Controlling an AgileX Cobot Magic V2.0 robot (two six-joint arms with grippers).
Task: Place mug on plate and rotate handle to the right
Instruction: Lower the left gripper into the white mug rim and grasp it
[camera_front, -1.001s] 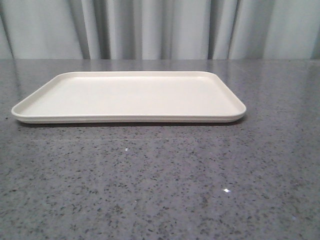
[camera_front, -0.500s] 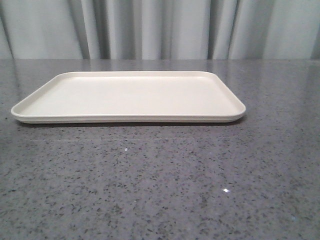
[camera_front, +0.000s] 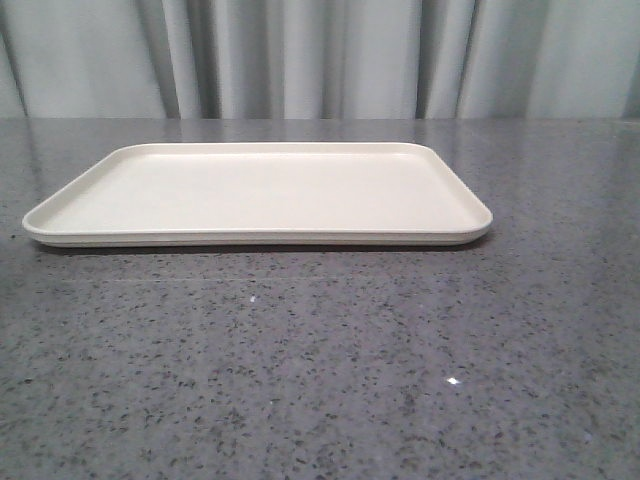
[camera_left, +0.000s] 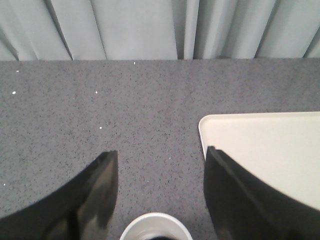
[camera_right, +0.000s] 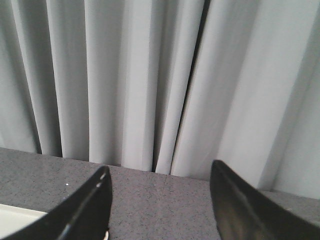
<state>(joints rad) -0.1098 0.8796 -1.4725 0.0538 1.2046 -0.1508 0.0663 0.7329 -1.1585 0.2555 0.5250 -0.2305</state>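
The cream-white plate (camera_front: 260, 190) lies empty on the grey speckled table; its corner shows in the left wrist view (camera_left: 260, 145) and a sliver of it in the right wrist view (camera_right: 15, 217). The mug's white rim (camera_left: 156, 227) shows only at the edge of the left wrist view, between and below the open fingers of my left gripper (camera_left: 161, 162); its handle is hidden. My left gripper is open with nothing held. My right gripper (camera_right: 160, 185) is open and empty, facing the curtain above the table. Neither gripper shows in the front view.
A grey pleated curtain (camera_front: 320, 55) hangs behind the table's far edge. The speckled grey tabletop (camera_front: 320, 370) stretches in front of the plate.
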